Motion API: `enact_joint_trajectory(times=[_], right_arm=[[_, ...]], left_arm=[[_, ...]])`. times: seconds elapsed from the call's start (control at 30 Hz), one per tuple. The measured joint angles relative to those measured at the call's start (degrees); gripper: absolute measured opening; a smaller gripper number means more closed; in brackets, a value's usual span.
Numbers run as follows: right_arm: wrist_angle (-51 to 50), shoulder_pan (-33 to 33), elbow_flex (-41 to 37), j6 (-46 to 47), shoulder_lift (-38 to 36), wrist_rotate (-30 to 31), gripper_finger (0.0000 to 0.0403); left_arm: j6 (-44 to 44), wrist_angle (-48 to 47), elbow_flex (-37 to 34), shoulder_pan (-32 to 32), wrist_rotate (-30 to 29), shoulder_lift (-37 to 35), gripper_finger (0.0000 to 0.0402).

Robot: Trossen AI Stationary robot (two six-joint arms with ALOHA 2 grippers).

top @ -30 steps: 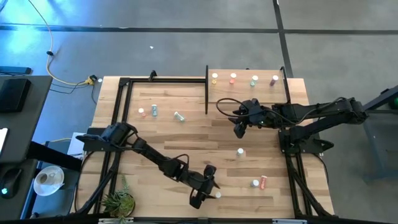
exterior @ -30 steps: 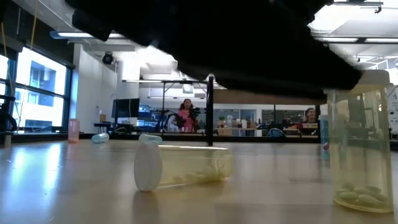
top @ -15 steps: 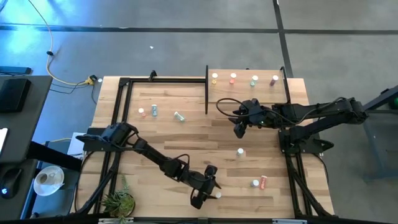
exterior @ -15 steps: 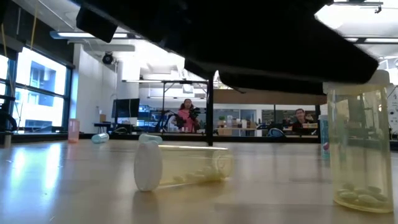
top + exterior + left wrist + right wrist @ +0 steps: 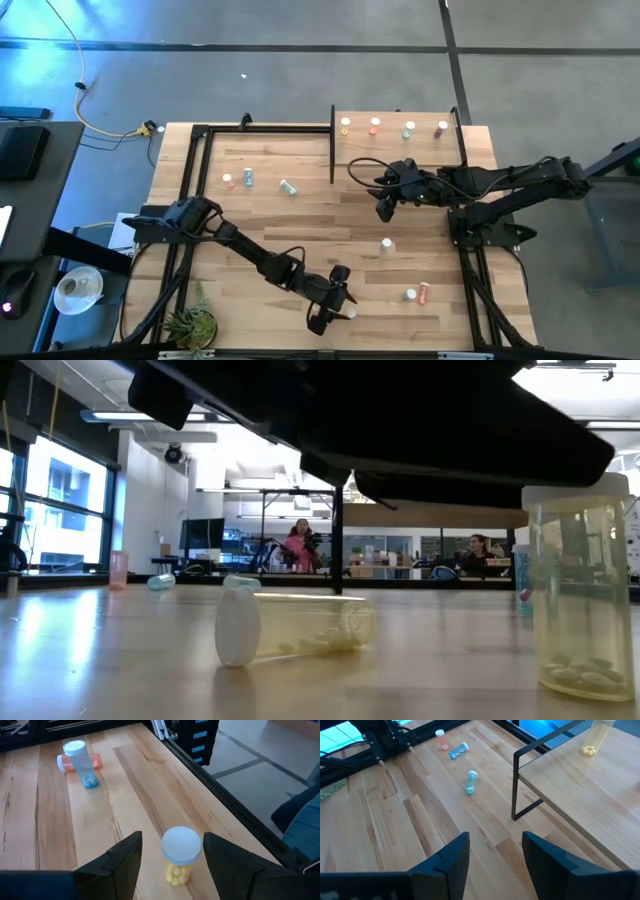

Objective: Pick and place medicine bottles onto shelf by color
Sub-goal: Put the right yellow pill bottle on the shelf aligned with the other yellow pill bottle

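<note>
the left gripper [image 5: 330, 310] is low over the near edge of the table [image 5: 300, 220], its fingers [image 5: 125, 857] spread apart on either side of an upright yellow bottle [image 5: 180, 855] with a white cap. the fingers stand just beside that bottle without touching it, so nothing is held. the low view shows this bottle [image 5: 580, 600] upright with small pills at its bottom, and another yellow bottle [image 5: 290, 628] lying on its side further off.

the right gripper [image 5: 385, 208] hovers above the table just in front of the shelf [image 5: 400, 150], fingers [image 5: 450, 857] apart and empty.

four bottles stand in a row along the far edge of the shelf: yellow [image 5: 345, 125], pink [image 5: 375, 125], teal [image 5: 408, 129] and purplish [image 5: 441, 129].

on the table, a pink bottle [image 5: 228, 181] and a teal one [image 5: 247, 177] are near the far left corner, with another teal bottle [image 5: 288, 187] lying down beside them. a white-capped bottle [image 5: 386, 244] stands mid-table to the right. near the right front corner a teal bottle [image 5: 410, 295] stands just beside a pink one [image 5: 423, 292] lying down.

no label or writing on any bottle can be read.

people [image 5: 300, 545] sit in the room beyond the table.
</note>
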Motion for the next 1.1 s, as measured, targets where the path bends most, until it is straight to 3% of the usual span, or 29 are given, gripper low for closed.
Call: enact_joint_trajectory(times=[1.1], right_arm=[[-0.2,0.0,0.0,0.0,0.0,0.0,0.0173]], left_arm=[[-2.2,3.3,0.0,0.6,1.3,2.0,0.0189]])
